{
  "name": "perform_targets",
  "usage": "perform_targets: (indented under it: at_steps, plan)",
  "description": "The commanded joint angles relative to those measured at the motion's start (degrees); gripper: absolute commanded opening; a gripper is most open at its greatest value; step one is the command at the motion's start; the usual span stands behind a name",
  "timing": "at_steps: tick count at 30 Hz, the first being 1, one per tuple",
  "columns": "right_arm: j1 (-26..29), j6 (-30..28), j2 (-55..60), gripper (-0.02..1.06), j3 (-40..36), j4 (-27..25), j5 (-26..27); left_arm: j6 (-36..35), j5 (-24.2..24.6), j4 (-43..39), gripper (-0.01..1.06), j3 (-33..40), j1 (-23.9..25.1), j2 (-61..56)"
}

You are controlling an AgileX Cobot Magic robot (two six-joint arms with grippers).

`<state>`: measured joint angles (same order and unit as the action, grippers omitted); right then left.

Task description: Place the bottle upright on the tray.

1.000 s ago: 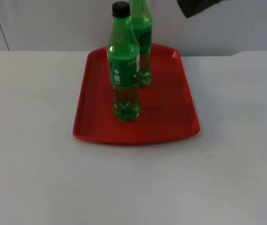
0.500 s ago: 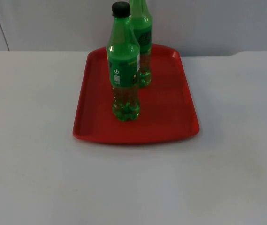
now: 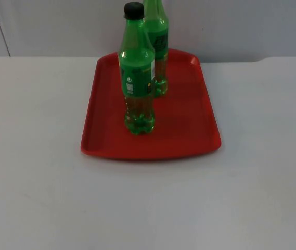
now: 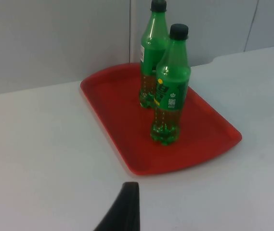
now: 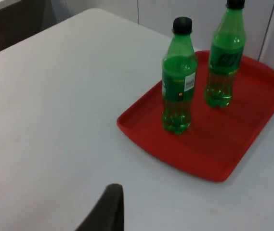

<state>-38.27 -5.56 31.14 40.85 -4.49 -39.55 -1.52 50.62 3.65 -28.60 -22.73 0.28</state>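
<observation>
You see both bottles (image 3: 137, 73) standing upright on the tray (image 3: 189, 130), well apart from both claws, which hold nothing; whether their fingers are open you cannot tell.

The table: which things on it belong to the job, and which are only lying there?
For the job:
- near bottle, upright on the tray
- far bottle, upright on the tray
- red tray

Only there:
- white table
- grey wall
</observation>
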Motion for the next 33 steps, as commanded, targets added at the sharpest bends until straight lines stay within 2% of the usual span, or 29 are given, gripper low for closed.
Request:
perform_targets:
  at_steps: [1, 17, 21, 29, 33]
  plan:
    - [-0.40, 0.06, -2.90, 1.05, -0.95, -0.16, -2.94, -0.35, -0.37, -0.23, 0.91, 0.23, 0.12, -0.28]
    - [-0.40, 0.06, -26.44, 1.05, -7.26, -0.60, -16.21, -0.35, -0.37, -0.23, 0.91, 0.23, 0.12, -0.28]
    - [-0.40, 0.06, -31.14, 1.05, -9.18, -0.60, -17.18, -0.35, -0.37, -0.23, 0.91, 0.23, 0.12, -0.28]
    - [-0.20, 0.88, -31.14, 1.05, -9.91, -0.07, -18.33, -0.35, -0.36, -0.37, 0.91, 0.23, 0.12, -0.28]
    - [-0.20, 0.88, -31.14, 1.05, -10.35, 0.73, -21.49, -0.35, -0.36, -0.37, 0.91, 0.23, 0.12, -0.28]
